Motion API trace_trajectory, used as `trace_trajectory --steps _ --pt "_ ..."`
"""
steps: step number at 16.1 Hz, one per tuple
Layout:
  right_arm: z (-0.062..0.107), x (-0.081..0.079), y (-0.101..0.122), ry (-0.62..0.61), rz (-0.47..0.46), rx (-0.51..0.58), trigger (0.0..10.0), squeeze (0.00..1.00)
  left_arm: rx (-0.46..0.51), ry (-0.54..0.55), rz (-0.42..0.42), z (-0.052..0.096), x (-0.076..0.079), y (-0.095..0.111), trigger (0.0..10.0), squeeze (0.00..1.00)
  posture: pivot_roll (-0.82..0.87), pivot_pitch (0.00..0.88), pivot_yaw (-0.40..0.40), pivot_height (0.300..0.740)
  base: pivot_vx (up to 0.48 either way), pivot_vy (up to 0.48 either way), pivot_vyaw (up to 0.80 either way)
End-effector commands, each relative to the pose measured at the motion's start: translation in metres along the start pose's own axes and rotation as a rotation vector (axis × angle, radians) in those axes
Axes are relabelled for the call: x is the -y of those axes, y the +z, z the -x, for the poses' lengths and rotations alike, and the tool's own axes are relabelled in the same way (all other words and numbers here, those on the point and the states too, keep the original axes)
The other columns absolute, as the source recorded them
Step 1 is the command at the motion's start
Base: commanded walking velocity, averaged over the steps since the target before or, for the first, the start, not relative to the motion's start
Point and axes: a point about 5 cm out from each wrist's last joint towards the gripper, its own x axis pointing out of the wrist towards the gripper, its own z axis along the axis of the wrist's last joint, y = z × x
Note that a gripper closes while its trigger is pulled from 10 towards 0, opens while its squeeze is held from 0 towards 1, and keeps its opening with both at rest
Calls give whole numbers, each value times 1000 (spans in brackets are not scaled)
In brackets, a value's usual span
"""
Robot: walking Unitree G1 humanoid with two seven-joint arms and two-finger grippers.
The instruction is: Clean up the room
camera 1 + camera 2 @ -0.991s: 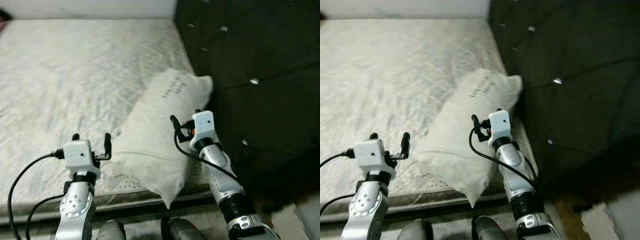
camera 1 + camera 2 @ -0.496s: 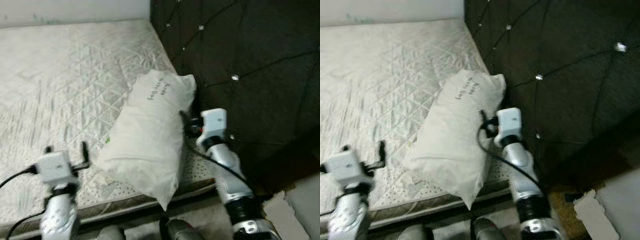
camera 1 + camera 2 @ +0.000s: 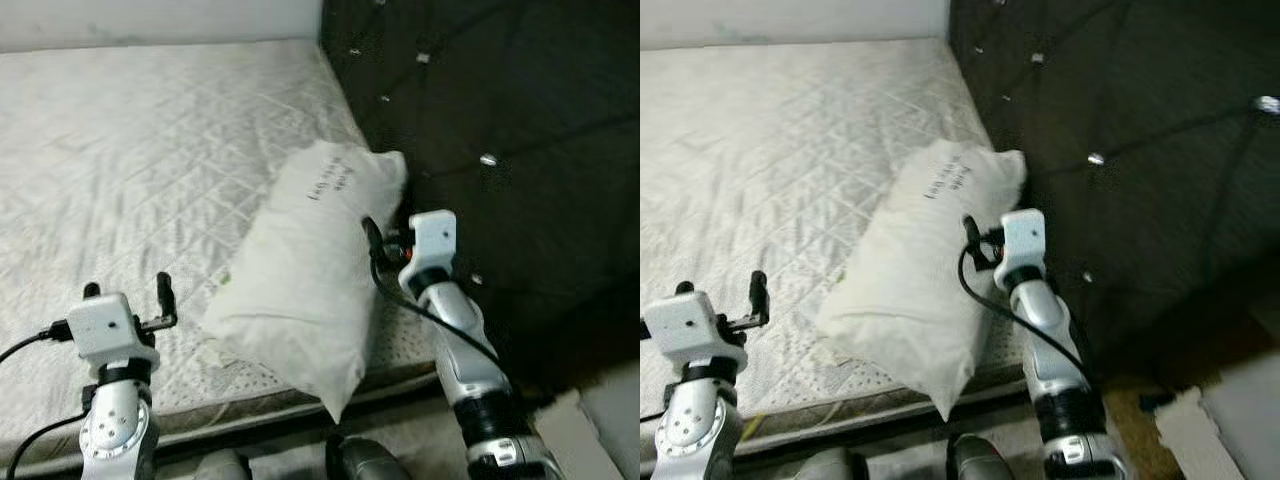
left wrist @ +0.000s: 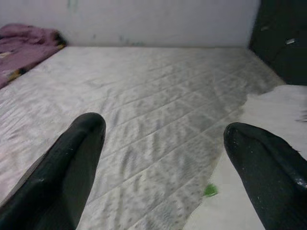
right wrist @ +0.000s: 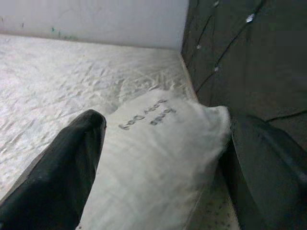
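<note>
Silver arms, white wrist boxes, black cables, black-fingered left pincer (image 3: 125, 291)

The dark lettering printed on the pillow (image 3: 303, 278) is too small and blurred to be read. A purple cloth (image 4: 24, 48) is cut off by the left wrist view's edge.

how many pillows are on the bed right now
1. The white pillow lies at the near right corner of the mattress, beside the dark tufted headboard. Bed parts outside the views could hold more.

Right pincer (image 3: 388, 232) now above the pillow (image 3: 300, 275) edge, left pincer (image 3: 126, 290) lower
</note>
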Motion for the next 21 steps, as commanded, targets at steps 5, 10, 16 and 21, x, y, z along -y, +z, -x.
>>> trace_trajectory --steps 5,10,16,21 --pt "-8 4 7 -8 -2 25 10000 0 36 0 -16 -17 -5 8 10000 0 -3 14 -21 740 0 0 -89" --pt "-13 8 9 -9 8 35 10000 0 68 -3 -6 -27 -5 19 10000 0 -9 0 -39 740 0 0 0" --pt "-11 15 10 -16 -40 -1 10000 0 76 15 -2 -21 -5 23 10000 0 -38 1 -65 740 0 0 0" --pt "61 48 1 53 67 -19 10000 0 45 -69 -22 -16 -2 20 10000 0 -80 48 -9 740 0 0 0"
